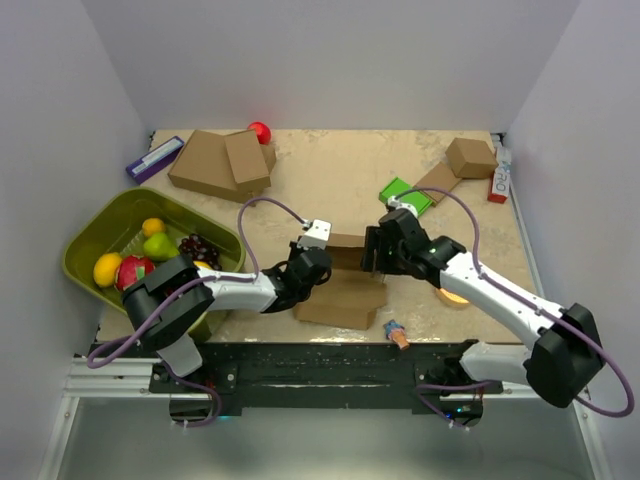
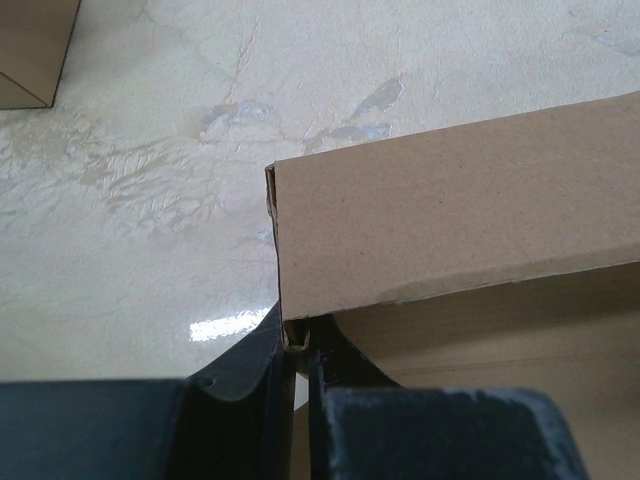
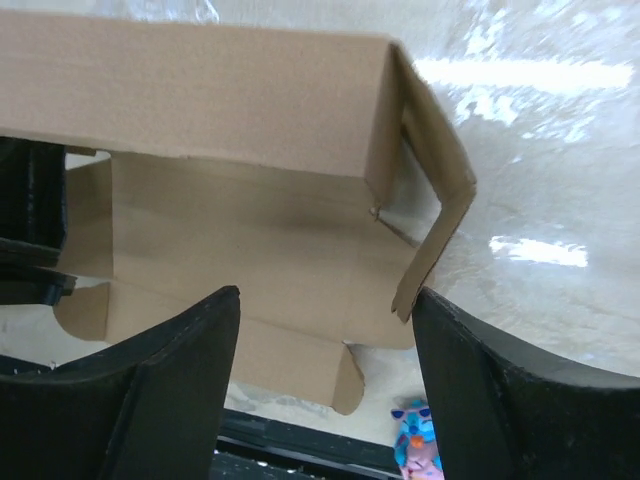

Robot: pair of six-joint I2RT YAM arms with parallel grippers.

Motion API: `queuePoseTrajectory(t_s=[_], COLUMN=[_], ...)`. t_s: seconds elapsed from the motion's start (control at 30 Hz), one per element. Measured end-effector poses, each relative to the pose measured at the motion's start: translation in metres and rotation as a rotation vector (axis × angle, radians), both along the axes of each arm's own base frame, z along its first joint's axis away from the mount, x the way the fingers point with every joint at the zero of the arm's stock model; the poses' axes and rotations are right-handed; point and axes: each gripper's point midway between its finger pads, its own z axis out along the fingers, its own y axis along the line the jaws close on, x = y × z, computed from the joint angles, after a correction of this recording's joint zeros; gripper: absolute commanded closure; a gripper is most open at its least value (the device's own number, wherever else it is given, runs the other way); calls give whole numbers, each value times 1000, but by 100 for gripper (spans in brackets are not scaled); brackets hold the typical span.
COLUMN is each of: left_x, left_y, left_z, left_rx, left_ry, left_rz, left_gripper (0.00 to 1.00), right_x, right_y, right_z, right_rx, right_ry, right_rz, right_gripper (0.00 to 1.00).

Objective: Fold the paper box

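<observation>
The paper box [image 1: 342, 296] lies partly folded at the table's near middle, brown cardboard with its rear wall [image 2: 460, 210] raised. My left gripper [image 1: 308, 268] is at the box's left rear corner, shut on the upright corner edge of the wall [image 2: 297, 335]. My right gripper [image 1: 374, 256] hovers open over the box's right end. In the right wrist view its fingers [image 3: 190, 350] straddle the box floor [image 3: 250, 250], and the raised right side flap [image 3: 435, 225] hangs just by the right finger. Whether it touches is unclear.
A green bin [image 1: 95, 225] of fruit stands at left. Stacked larger brown boxes [image 1: 215, 160], a red ball [image 1: 260, 131] and a purple box [image 1: 153, 158] lie at the back left. A small brown box [image 1: 470, 156], a green pack [image 1: 405, 194] and a small toy [image 1: 396, 333] lie at right.
</observation>
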Motion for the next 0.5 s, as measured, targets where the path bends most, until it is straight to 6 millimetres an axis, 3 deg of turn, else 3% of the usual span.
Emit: queuePoseTrajectory(t_s=[0.13, 0.23, 0.3, 0.37, 0.5], left_x=[-1, 0, 0, 1, 0], left_y=[1, 0, 0, 0, 1], left_z=[-1, 0, 0, 0, -1], left_rx=[-2, -7, -9, -10, -11], left_ry=[0, -1, 0, 1, 3], left_rz=[-1, -2, -3, -3, -5], left_gripper=[99, 99, 99, 99, 99], right_x=[22, 46, 54, 57, 46], right_y=[-20, -54, -78, -97, -119], right_z=[43, 80, 89, 83, 30], right_rx=[4, 15, -12, -56, -173], right_ry=[-80, -188, -227, -234, -127], right_rz=[-55, -155, -224, -276, -304], right_gripper=[27, 31, 34, 37, 45])
